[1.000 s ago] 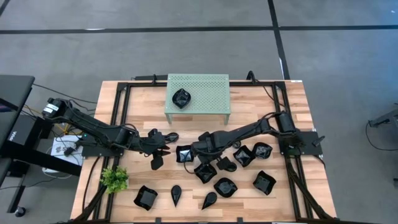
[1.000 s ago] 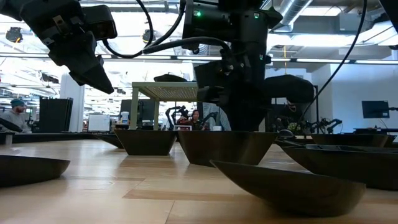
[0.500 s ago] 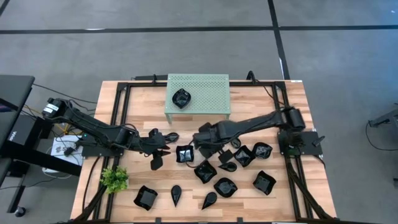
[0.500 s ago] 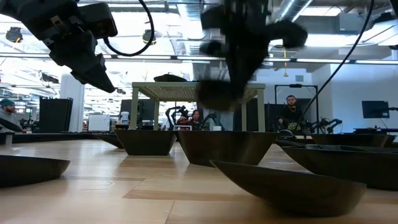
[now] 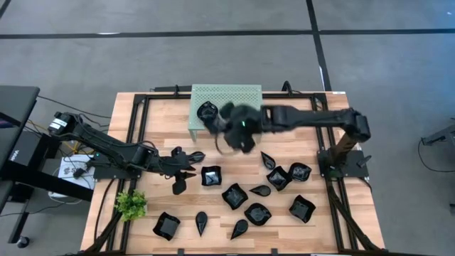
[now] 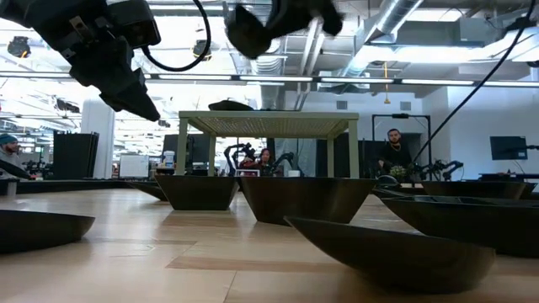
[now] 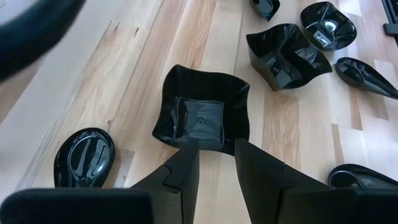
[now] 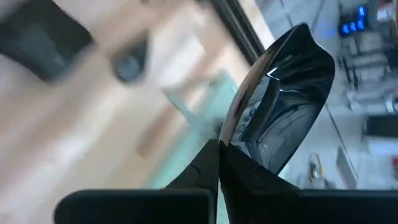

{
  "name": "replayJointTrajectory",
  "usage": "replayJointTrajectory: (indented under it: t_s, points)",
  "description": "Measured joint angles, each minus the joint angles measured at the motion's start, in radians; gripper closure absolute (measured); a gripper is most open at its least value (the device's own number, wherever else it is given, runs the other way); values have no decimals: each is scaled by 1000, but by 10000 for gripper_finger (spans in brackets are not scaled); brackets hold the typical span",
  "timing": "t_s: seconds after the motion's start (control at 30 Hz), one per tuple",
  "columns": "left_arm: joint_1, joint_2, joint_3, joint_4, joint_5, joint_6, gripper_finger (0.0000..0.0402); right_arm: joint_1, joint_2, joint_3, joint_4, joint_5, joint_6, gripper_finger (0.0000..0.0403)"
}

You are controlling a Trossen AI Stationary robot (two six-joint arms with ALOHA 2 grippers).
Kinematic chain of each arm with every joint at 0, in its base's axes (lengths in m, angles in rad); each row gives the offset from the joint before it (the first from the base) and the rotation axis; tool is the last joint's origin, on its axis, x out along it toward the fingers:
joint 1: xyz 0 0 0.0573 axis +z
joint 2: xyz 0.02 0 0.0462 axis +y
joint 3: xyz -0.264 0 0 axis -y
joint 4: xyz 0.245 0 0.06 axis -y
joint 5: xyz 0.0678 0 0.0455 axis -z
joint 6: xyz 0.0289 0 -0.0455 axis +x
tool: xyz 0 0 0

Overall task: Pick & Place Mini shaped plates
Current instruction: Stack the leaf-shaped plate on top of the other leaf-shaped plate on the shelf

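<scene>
Several glossy black mini shaped plates lie on the wooden table, among them a wavy square plate (image 5: 210,176). Another plate (image 5: 207,112) rests on top of the mint-green perforated rack (image 5: 238,96). My right gripper (image 5: 237,132) hangs high over the table by the rack's near edge, shut on a black plate (image 8: 283,93); the low view shows it up at the top (image 6: 269,21). My left gripper (image 7: 214,152) stands open above the table at the left, its fingertips at the near rim of the wavy square plate (image 7: 202,115), nothing between them. My right gripper pinches the plate's rim (image 8: 227,138) between its two shut fingers, only at the edge. The plate is lifted clear of the table and stands tilted on edge beyond the fingertips, its hollow side toward the camera.
An oval plate (image 7: 84,155) lies beside my left gripper. More plates crowd the table's near right part (image 5: 257,213). A small green plant (image 5: 131,205) stands near the left front corner. Black frame rails (image 5: 138,121) run along the table's sides.
My right gripper has risen from the cluster of plates with one plate pinched, lifting it clear. It has swung toward the table's far edge and the rack, and has turned and tipped on the way.
</scene>
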Motion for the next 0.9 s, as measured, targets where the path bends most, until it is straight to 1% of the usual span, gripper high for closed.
replayJointTrajectory:
  t_s: [0.07,0.17,0.3,0.43,0.53,0.6,0.8,0.9]
  points:
    - [0,0,0,2,0,0,298,-55,32,2,59,-30,-22,400]
    - [0,0,0,12,0,0,298,-122,82,-2,85,-103,-70,400]
    - [0,0,0,24,0,0,298,-166,127,0,158,-117,-124,400]
    - [0,0,0,28,0,0,298,-183,162,0,218,-100,-151,400]
    - [0,0,0,30,0,0,298,-187,173,0,251,-44,-143,398]
    - [0,0,0,30,0,0,298,-187,174,0,228,-17,-143,393]
    - [0,0,0,34,0,0,298,-179,174,0,215,-20,-118,362]
    - [0,0,0,34,0,0,298,-178,174,0,207,-2,-116,344]
